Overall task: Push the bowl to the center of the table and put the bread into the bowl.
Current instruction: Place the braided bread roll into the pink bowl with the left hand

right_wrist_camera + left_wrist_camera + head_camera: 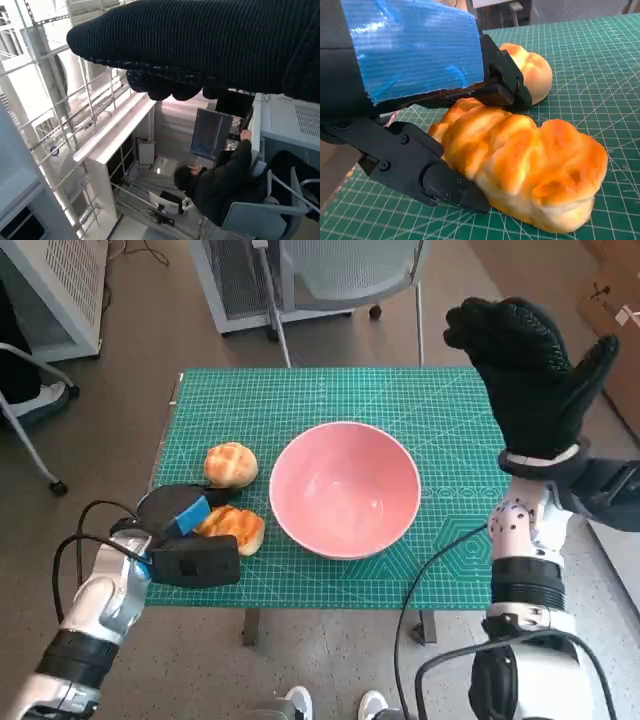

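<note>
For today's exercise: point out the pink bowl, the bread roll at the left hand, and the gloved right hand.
pink bowl (300, 462), head view, on its left rim.
bread roll (520, 170), left wrist view, on its golden top crust.
right hand (532, 380), head view, on the glove's palm.

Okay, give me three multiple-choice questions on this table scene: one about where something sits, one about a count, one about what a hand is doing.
1. Where is the pink bowl?
A. near the table's centre
B. at its far left corner
C. on the floor

2. How many bread rolls lie on the green mat?
A. one
B. two
C. four

3. What is the left hand doing?
A. raised in the air
B. resting in the bowl
C. its fingers closing around the nearer bread roll

Answers: 1 A, the head view shows it mid-table; 2 B, the farther bread roll lies beyond; 3 C, the left wrist view shows fingers on both sides.
</note>
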### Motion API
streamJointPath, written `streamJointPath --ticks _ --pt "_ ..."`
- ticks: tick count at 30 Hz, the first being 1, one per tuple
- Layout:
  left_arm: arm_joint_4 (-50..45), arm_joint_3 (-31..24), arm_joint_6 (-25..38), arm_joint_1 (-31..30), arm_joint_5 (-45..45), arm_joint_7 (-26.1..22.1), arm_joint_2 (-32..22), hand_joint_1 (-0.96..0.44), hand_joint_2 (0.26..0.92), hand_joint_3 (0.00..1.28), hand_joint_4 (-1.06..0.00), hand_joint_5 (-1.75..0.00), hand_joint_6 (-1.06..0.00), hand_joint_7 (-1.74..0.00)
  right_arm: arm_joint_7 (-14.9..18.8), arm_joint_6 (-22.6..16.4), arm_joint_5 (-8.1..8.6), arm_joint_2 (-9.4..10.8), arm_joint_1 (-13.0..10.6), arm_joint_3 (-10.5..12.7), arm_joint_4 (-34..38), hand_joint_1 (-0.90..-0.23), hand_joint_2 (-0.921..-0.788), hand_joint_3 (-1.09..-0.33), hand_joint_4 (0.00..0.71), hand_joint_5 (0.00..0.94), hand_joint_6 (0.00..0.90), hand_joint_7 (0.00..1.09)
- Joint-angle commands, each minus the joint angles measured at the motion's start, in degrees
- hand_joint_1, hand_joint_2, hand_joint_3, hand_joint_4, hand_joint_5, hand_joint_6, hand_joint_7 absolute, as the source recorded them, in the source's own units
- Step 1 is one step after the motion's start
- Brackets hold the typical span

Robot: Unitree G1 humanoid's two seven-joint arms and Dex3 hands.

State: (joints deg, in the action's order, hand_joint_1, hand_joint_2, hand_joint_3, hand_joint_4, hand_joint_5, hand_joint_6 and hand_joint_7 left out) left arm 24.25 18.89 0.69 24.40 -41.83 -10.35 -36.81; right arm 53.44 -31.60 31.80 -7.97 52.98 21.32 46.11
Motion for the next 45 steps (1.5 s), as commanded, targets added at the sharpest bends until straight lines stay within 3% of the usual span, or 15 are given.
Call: streamJointPath --ticks 1,10,20,28,38,45 --pt "2.04 2.13 -1.09 -2.21 -0.92 -0.99 -0.46 0.00 0.919 0.08 -0.67 -1.20 -0.63 -1.04 0.45 0.62 0.53 -0.06 -1.35 0.18 0.18 -0.637 -0.921 -0.708 0.345 0.000 0.445 0.00" --pt "-2.89 1.13 -0.35 -3.63 0.38 -4.64 -2.16 0.00 0.920 0.08 -0.66 -1.24 -0.65 -1.11 0.44 0.66 0.52 0.04 -1.59 0.18 -0.06 -0.638 -0.921 -0.704 0.344 0.000 0.445 0.00" --pt "-26.35 -6.75 5.12 -11.42 5.85 -14.38 -5.49 0.00 0.920 0.08 -0.66 -1.22 -0.62 -1.14 -0.06 0.47 0.24 0.04 -1.80 0.21 -0.30 -0.638 -0.921 -0.703 0.344 0.000 0.447 0.00" --pt "-39.59 -14.00 6.15 -14.81 12.38 -18.95 -6.01 0.00 0.921 0.05 -0.71 -1.16 -0.64 -1.13 0.16 0.13 0.17 0.26 -1.50 0.29 0.74 -0.643 -0.921 -0.700 0.347 0.001 0.451 0.00" --pt "-50.48 -20.60 10.70 -10.84 18.36 -21.96 -5.02 0.00 0.920 0.03 -0.75 -1.14 -0.65 -1.10 0.48 0.38 0.24 0.31 -0.99 0.31 1.68 -0.645 -0.921 -0.697 0.348 0.002 0.451 0.00" --pt "-51.80 -21.67 9.56 -4.10 18.27 -19.36 -4.66 0.00 0.913 0.01 -0.78 -1.09 -0.69 -1.07 0.66 0.74 0.24 0.07 -0.73 0.21 1.75 -0.642 -0.921 -0.697 0.349 0.001 0.448 0.00"
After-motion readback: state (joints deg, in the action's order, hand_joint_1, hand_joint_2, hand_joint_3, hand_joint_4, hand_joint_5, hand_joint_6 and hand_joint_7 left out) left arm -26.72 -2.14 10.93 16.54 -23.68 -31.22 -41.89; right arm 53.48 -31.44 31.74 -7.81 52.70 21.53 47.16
